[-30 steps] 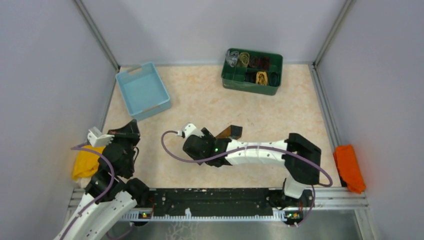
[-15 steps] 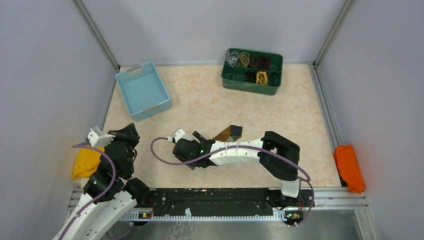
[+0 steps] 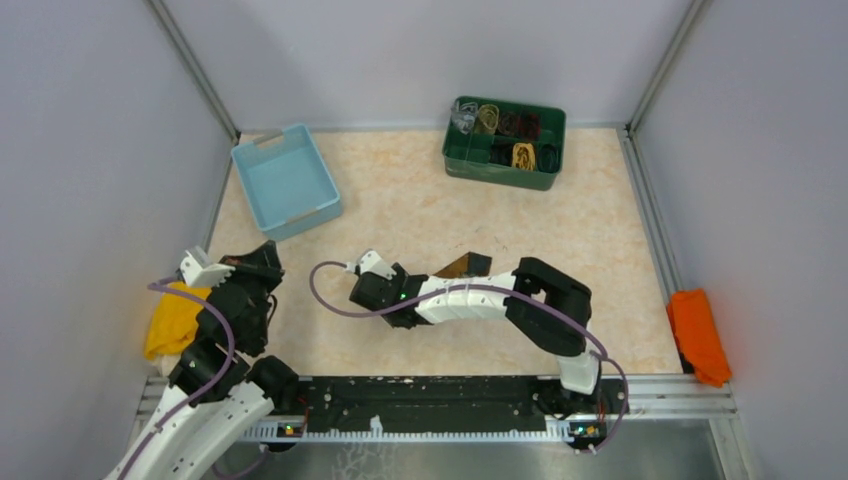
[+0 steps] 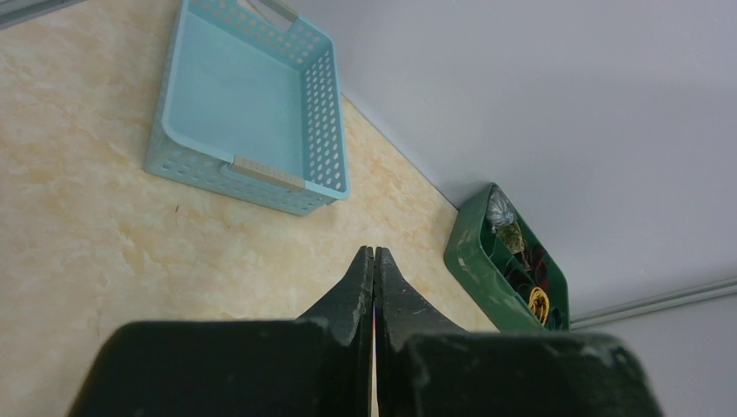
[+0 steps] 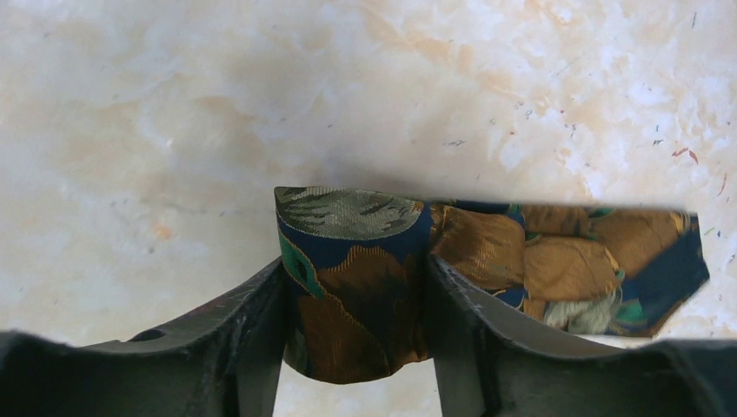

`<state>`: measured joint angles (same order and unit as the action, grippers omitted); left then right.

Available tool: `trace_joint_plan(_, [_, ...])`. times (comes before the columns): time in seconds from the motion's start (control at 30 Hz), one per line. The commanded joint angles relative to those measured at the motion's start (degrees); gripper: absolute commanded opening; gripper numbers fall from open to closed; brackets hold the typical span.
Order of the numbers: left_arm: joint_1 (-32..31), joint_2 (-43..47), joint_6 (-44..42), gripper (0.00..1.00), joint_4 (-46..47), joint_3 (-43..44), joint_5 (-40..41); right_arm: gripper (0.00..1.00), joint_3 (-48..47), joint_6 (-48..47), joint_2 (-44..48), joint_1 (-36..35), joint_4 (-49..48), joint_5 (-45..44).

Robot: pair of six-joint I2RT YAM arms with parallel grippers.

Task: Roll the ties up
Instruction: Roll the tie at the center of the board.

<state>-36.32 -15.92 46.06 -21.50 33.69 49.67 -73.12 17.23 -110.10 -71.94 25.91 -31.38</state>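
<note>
My right gripper (image 5: 355, 287) is closing on the rolled part of the dark brown tie (image 5: 356, 269) with gold-orange and teal pattern. Its flat wide end (image 5: 591, 261) trails off to the right on the table. In the top view only that end (image 3: 466, 265) shows behind my right gripper (image 3: 385, 290) at mid-table. My left gripper (image 4: 375, 261) is shut and empty, held above the table at the near left (image 3: 250, 268). Several coiled cords (image 3: 523, 154) sit in the green bin (image 3: 500, 171) at the back.
A light blue basket (image 3: 286, 180) stands at the back left, also in the left wrist view (image 4: 252, 113). A yellow cloth (image 3: 172, 320) lies at the left edge and an orange cloth (image 3: 697, 335) at the right edge. Grey walls enclose the table.
My right arm folded in and its gripper moved left then slightly back and down to the tie roll; more of the tie's wide end is covered. The left arm barely moved.
</note>
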Motion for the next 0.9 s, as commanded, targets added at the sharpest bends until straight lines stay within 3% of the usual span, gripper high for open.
trace_joint_plan(0.0, [0.01,-0.43,-2.27,0.00,2.30,-0.63,-0.97,0.51,3.05,3.87,0.21,3.71,-0.52,4.85])
trace_joint_plan(0.23, [-0.03,-1.30,-2.82,0.00,3.49,-0.84,0.07,0.40,2.54,3.07,2.94,7.10,-5.93,14.04])
trace_joint_plan(0.67, [0.02,-0.93,-4.31,0.00,4.45,-1.05,-0.26,0.37,-14.78,-0.93,-4.14,8.63,-9.55,27.74])
trace_joint_plan(0.77, [0.02,-1.03,-4.81,0.00,5.12,-1.19,-1.37,0.37,-13.36,1.75,-3.32,8.65,-11.29,31.01])
trace_joint_plan(0.87, [0.02,-1.48,-5.59,0.00,6.45,-1.65,-2.34,0.37,-5.91,5.97,-0.25,9.01,-16.84,35.95])
